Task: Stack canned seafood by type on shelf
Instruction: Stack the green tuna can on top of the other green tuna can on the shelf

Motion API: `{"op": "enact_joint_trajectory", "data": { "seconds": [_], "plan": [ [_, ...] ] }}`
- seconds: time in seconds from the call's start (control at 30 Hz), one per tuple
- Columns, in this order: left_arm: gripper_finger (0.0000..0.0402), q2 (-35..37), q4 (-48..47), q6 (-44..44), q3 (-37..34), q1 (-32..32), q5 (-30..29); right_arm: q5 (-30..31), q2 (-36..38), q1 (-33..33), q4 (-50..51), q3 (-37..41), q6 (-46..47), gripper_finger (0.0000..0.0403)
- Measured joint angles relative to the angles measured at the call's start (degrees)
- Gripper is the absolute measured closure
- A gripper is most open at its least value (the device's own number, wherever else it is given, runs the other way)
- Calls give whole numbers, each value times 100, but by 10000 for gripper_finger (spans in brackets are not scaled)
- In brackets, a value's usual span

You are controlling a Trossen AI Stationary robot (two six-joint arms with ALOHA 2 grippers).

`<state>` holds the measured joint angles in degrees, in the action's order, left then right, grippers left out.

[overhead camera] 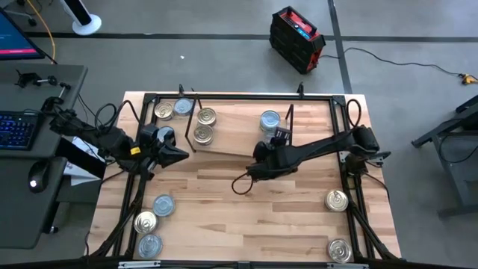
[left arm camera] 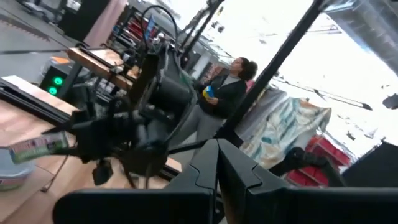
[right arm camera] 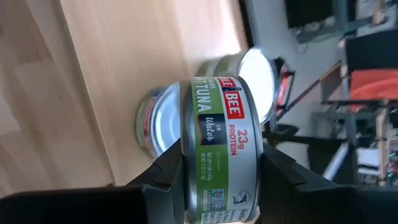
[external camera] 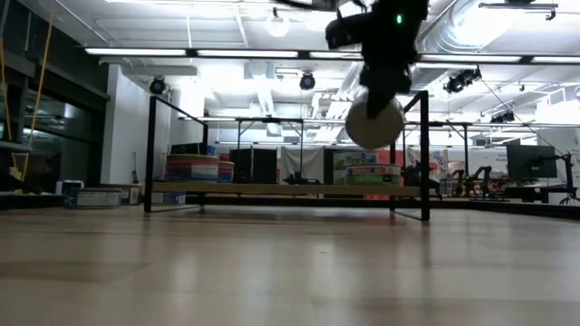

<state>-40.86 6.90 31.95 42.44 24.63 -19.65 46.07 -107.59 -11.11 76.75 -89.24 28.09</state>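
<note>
My right gripper hovers over the near edge of the shelf, shut on a green-labelled tuna tin that hangs high above the wood in the low view. On the shelf board lie two gold-lidded tins at its left end and a silver-blue one at its right end. My left gripper waits shut, raised at the table's left, just off the shelf's left bracket; its closed fingers point across at the other arm. My right gripper pinches the tin between its two fingers, one on each flat end. The labelled side wall faces the wrist camera. The fingers slant down from the table's right. The tin stands on edge, lifted clear of board and table.
Loose tins lie flat on the tabletop: three at the far left corner, three at the near left, two along the right edge. The shelf's black uprights stand at its ends. A person stands beyond the table.
</note>
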Motion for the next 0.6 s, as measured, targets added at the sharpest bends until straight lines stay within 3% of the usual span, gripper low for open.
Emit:
{"op": "enact_joint_trajectory", "data": {
  "seconds": [0.5, 0.6],
  "plan": [
    [401, 0, 111, 34, 0, -25, -34, 56, -9, 632, -1032, 364, -1058, 288],
    [402, -2, 106, 92, 0, -25, -34, -36, -9, 702, -938, 364, -1060, 267]
  ]
}}
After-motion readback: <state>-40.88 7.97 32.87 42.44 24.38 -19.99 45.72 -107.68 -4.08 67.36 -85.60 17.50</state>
